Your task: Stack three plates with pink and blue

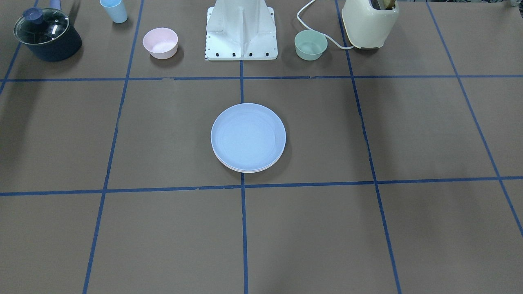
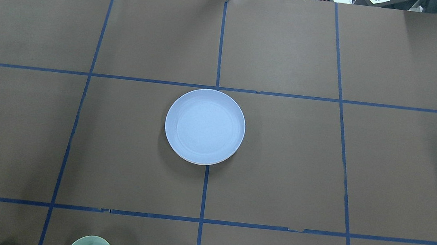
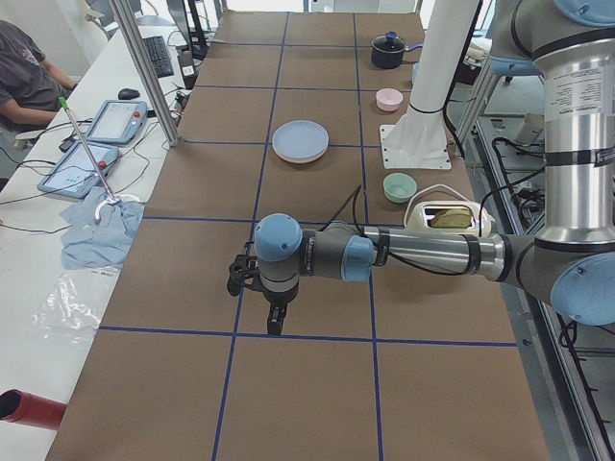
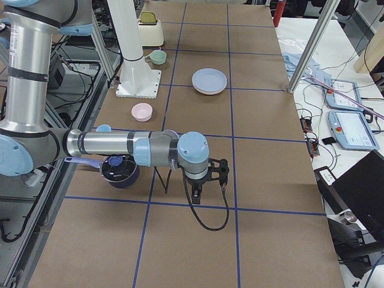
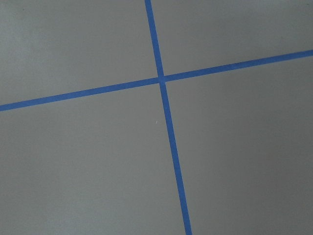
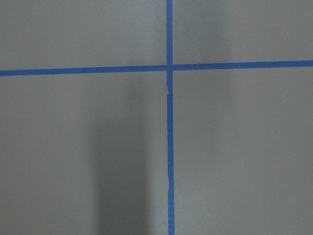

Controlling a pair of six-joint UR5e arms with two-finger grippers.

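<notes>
A pale blue plate [image 1: 248,136] lies on top of a stack at the table's centre, also in the overhead view [image 2: 204,126]. Pale rims of the plates under it [image 1: 245,170] show at its edge; the right side view shows a pinkish rim [image 4: 207,92]. The cream-white plate cannot be told apart. My left gripper [image 3: 274,322] hangs over bare table far from the stack, seen only from the left side. My right gripper [image 4: 197,193] hangs over bare table at the other end, seen only from the right side. I cannot tell if either is open or shut. Both wrist views show only table and blue tape.
Along the robot's side stand a small pink bowl [image 1: 160,42], a mint-green bowl [image 1: 311,44], a cream toaster [image 1: 369,22], a dark lidded pot [image 1: 47,34], a blue cup [image 1: 114,10] and the white robot base [image 1: 241,32].
</notes>
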